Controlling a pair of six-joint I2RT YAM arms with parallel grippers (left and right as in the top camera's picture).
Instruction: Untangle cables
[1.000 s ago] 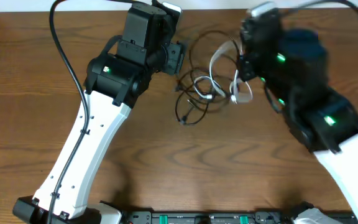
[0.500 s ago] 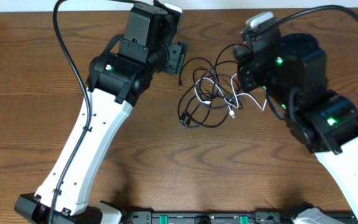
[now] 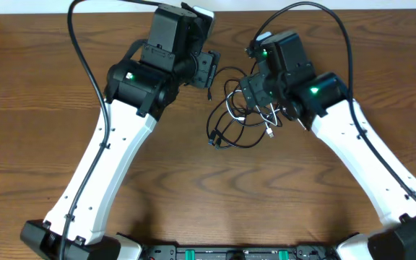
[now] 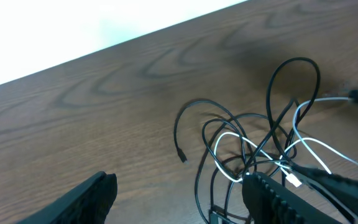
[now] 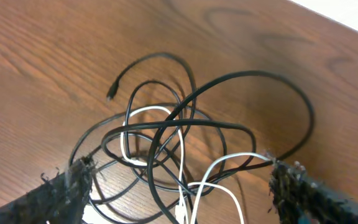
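Note:
A black cable (image 3: 237, 144) and a white cable (image 3: 269, 131) lie tangled in overlapping loops on the wooden table between the two arms. My right gripper (image 3: 255, 94) hangs well above the right side of the tangle. In the right wrist view it (image 5: 185, 193) stands wide open, with the black cable (image 5: 253, 73) and the white cable (image 5: 148, 109) lying loose between its fingers. My left gripper (image 3: 209, 68) is at the tangle's upper left, also open and empty. Its wrist view shows the gripper (image 4: 185, 199) near the black loops (image 4: 294, 59) and a white strand (image 4: 319, 147).
The table's far edge (image 4: 166, 28) runs close behind the cables, with a white surface beyond it. Thick black arm wires (image 3: 78, 50) arch over both arms. A black rail with green lights (image 3: 230, 253) lines the front edge.
My right gripper opened and let go of the white cable, which dropped back onto the table. The right arm then swung left over the tangle. The left arm stayed put.

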